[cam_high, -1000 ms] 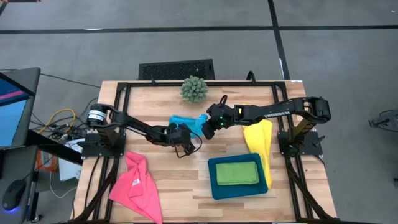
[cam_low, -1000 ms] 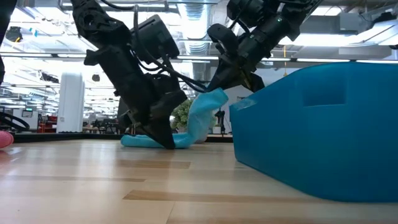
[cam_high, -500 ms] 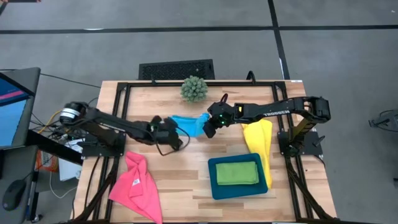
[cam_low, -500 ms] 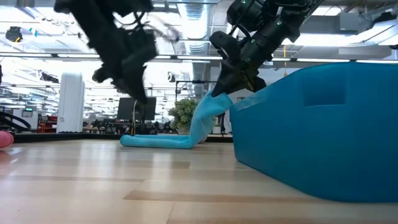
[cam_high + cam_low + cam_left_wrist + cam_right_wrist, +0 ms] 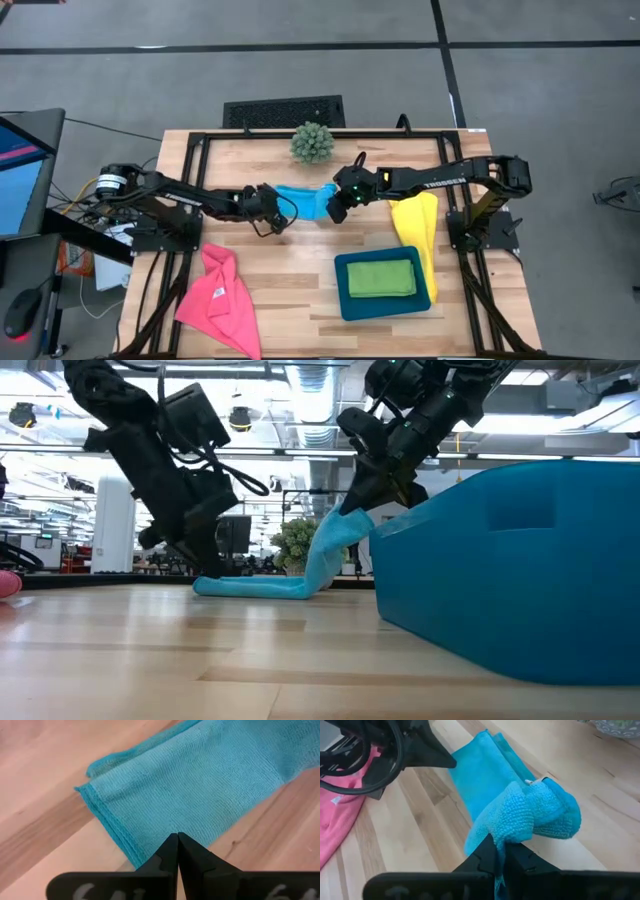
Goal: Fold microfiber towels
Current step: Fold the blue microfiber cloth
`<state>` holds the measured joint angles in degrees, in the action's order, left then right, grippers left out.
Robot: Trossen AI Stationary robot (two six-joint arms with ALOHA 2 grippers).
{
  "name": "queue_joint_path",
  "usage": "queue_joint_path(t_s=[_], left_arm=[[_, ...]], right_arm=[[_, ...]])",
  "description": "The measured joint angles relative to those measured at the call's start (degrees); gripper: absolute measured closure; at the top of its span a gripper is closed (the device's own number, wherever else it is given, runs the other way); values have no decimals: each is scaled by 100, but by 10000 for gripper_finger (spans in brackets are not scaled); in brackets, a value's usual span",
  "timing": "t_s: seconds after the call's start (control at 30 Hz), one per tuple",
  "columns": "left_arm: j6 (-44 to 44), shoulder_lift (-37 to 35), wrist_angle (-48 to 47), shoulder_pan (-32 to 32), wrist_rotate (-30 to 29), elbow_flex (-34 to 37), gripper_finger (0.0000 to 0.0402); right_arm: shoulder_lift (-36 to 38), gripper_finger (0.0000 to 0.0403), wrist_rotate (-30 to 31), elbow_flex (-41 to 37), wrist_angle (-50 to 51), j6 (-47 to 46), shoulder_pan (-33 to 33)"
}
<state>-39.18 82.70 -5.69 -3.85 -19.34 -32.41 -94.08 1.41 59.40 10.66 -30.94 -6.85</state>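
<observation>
With the green towel (image 5: pixel 380 278) folded in the tray (image 5: pixel 345 296) at 5 o'clock, the right claw (image 5: pixel 333 212) grips the blue towel (image 5: pixel 300 199), the left claw (image 5: pixel 278 222) closed empty; pink (image 5: pixel 222 296) and yellow (image 5: pixel 418 228) wait.

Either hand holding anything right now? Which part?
Right hand pinches a bunched end of the sky blue microfiber towel, lifted off the table. Left hand: shut, holding nothing.

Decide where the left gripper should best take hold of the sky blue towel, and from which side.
Grip the free hemmed corner of the sky blue towel lying flat on the table, coming from above. The right gripper holds the opposite end bunched and raised, so that corner is the exposed loose part. The left gripper, shut, would need to open first.
</observation>
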Motion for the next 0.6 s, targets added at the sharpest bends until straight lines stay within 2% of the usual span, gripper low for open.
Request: queue_joint_path(t_s=[0.13, 0.27, 0.47, 0.6], left_arm=[[19, 2, 119, -18, -119, 5, 402], [46, 344, 253, -44, -80, 9, 402], [6, 1111, 1210, -78, 139, -26, 402], [-17, 1240, 1487, -21, 265, -105, 402]], right_arm=[[0, 365, 4, 0, -36, -2, -4], [0, 365, 2, 0, -71, -4, -1], [0, 365, 2, -2, -84, -4, 1], [0, 365, 2, -2, -37, -4, 7]])
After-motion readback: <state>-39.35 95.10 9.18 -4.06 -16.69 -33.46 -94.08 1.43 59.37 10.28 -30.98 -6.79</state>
